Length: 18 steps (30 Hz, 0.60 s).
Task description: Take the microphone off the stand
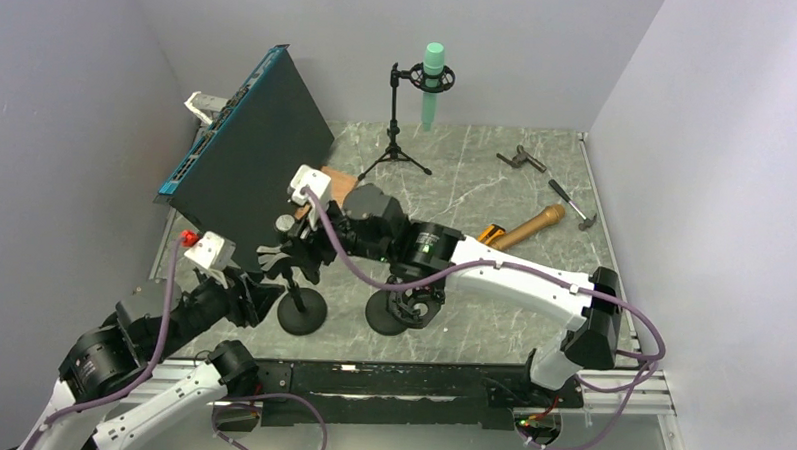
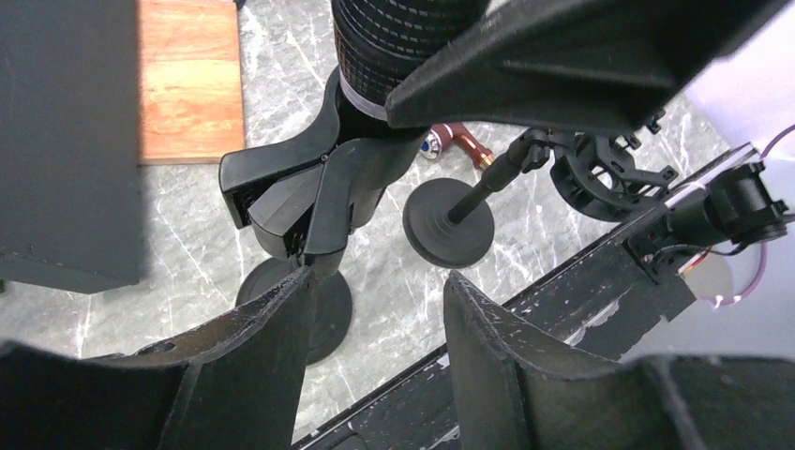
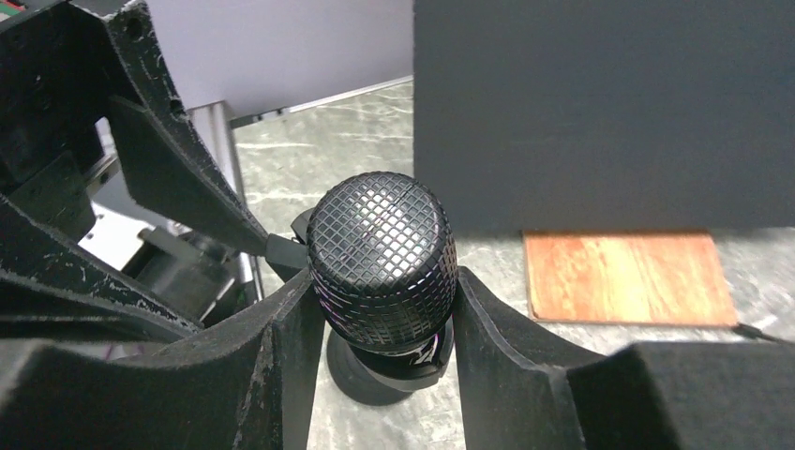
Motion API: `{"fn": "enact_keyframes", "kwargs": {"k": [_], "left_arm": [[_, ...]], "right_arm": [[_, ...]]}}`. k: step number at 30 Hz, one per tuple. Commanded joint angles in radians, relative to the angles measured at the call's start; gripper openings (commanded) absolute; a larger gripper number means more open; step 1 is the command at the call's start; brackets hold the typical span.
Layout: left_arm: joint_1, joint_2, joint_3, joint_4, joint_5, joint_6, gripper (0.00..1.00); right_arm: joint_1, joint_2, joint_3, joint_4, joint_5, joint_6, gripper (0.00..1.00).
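Near the near edge of the marble worktop [image 1: 476, 178], left of its middle, a desk stand [image 1: 302, 312] sits on a round black base; its clip [image 2: 314, 202] carries the black microphone [image 3: 382, 258], which points up and toward the right arm; the microphone is seated in the clip, its barrel running out of the forked holder in the left wrist view.

The right gripper [image 3: 384, 286] reaches in from the right side of the worktop and clasps the mesh head of the microphone; both fingers press against the sides of the grille, so its jaws are closed on it.

The left gripper [image 2: 375, 279] sits well above the worktop beside the stand, on the side toward the near left corner; its fingers [image 2: 253, 366] stand wide apart with nothing pinched between them, the clip and the round base showing just past their tips; whether either finger touches the stand I cannot tell.

Just to the right of the desk stand a second round-based stand [image 1: 403, 310] holds a bare shock mount [image 2: 600, 173].

A large dark panel [image 1: 247, 160] leans over the left side of the worktop; a wooden board [image 3: 623, 278] lies flat at its foot.

Toward the far edge a tripod stand [image 1: 395, 135] holds a green microphone [image 1: 432, 86]; a tan-brown microphone [image 1: 530, 227] lies right of centre.
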Motion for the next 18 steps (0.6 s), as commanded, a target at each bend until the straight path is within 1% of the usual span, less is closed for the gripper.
{"fn": "enact_keyframes", "kwargs": {"k": [1, 3, 7, 10, 11, 14, 18], "left_arm": [[0.000, 0.047, 0.032, 0.040, 0.055, 0.085, 0.57], [0.001, 0.058, 0.039, 0.034, 0.050, 0.104, 0.56], [0.000, 0.079, 0.064, 0.019, -0.003, 0.116, 0.56], [-0.001, 0.084, 0.092, -0.006, -0.117, 0.075, 0.57], [0.000, 0.085, 0.102, -0.010, -0.135, 0.070, 0.57], [0.000, 0.067, 0.139, -0.001, -0.122, 0.068, 0.58], [0.000, 0.057, 0.158, 0.008, -0.106, 0.065, 0.62]], "right_arm": [[-0.072, -0.041, -0.007, -0.031, -0.391, -0.042, 0.00], [-0.086, -0.035, 0.004, -0.046, -0.448, -0.057, 0.00], [-0.117, -0.018, 0.022, -0.073, -0.540, -0.079, 0.00], [-0.132, -0.010, 0.032, -0.085, -0.560, -0.087, 0.00], [-0.134, -0.008, 0.034, -0.087, -0.565, -0.089, 0.00], [-0.144, -0.002, 0.039, -0.093, -0.575, -0.094, 0.00], [-0.152, 0.000, 0.041, -0.098, -0.592, -0.094, 0.00]]}}
